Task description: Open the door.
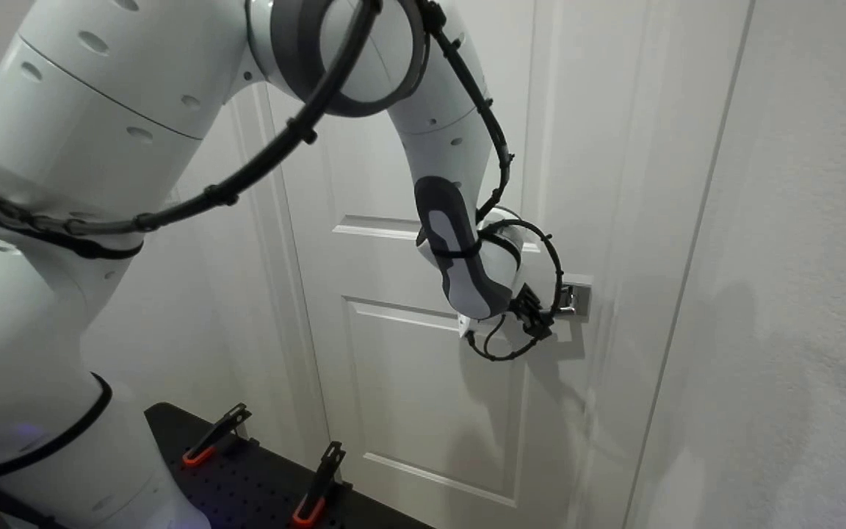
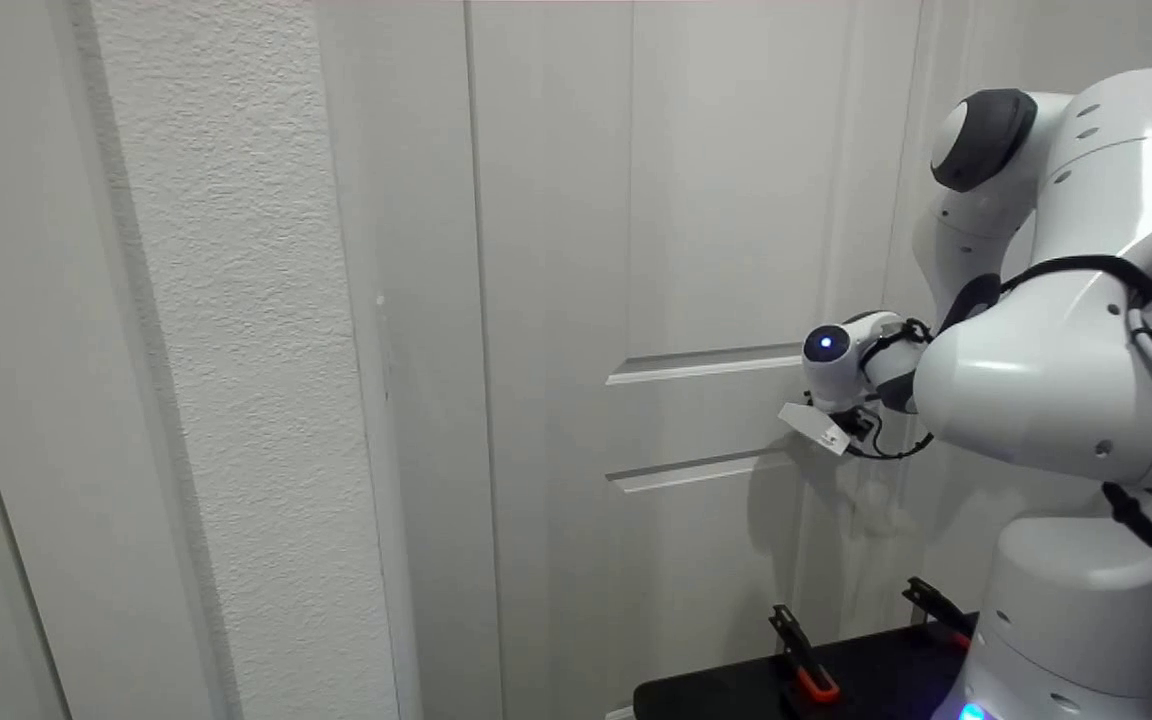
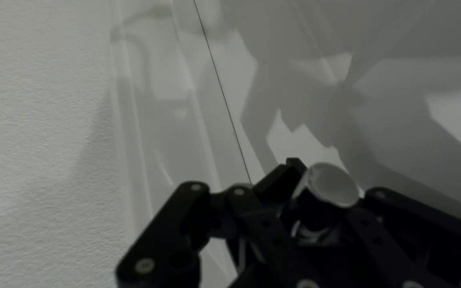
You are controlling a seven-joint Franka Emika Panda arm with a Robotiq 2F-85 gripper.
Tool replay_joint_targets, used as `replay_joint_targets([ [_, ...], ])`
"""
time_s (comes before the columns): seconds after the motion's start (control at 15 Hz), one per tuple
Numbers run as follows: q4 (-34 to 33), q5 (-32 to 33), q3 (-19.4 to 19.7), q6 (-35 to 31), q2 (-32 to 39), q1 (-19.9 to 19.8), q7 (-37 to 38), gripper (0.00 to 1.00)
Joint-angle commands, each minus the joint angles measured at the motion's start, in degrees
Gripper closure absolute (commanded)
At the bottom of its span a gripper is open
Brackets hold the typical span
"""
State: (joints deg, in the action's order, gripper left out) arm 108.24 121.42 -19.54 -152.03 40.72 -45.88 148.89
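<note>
- Wrist view: the claw (image 3: pixel 324 194) comes in from the bottom edge, its black fingers (image 3: pixel 276 182) drawn together and clamped on the silver lever handle (image 3: pixel 332 184), whose round end shows between them.
- Beyond the claw lies the door (image 3: pixel 374 120), filling the right side and crossed by sharp-edged shadows. A thin dark line runs along its edge, with the pale door frame (image 3: pixel 162 132) next to it and a textured wall (image 3: pixel 34 160) at the far left.
- In both exterior views the door, white and paneled, stands upright behind the arm (image 1: pixel 100 95) and looks closed.
- In an exterior view a square plate (image 1: pixel 582 303) shows on the door just beside the claw; the wrist and claw hide part of the handle.
- A black cable (image 1: pixel 261 160) is strapped along the arm.
- In an exterior view a blue light (image 2: pixel 825 342) glows on the wrist, and a flat white piece (image 2: pixel 816 428) sits tilted just below it.
- In front of the door is a black tabletop (image 1: pixel 247 477) dotted with small holes; two black-and-orange clamps (image 1: pixel 217 433) (image 1: pixel 319 481) sit along its edge nearest the door.
</note>
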Motion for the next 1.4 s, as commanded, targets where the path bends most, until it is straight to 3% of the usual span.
replay_joint_targets([
  [0.0,2.5,7.2,-4.6,8.5,2.3,-2.7,0.0,0.98],
  [0.13,4.2,11.8,-6.1,14.7,3.5,-3.1,0.1,0.98],
  [0.47,8.6,20.9,-4.7,26.6,5.5,-0.1,0.1,0.98],
  [0.87,12.0,24.9,-1.6,35.9,7.8,1.8,-0.1,0.98],
  [1.07,12.4,23.2,-1.8,33.0,7.4,0.5,-0.5,0.98],
  [1.27,11.7,18.1,-4.1,22.4,5.9,-2.7,-1.5,0.98],
  [1.33,10.8,14.2,-0.3,16.3,4.0,1.2,0.0,0.98],
])
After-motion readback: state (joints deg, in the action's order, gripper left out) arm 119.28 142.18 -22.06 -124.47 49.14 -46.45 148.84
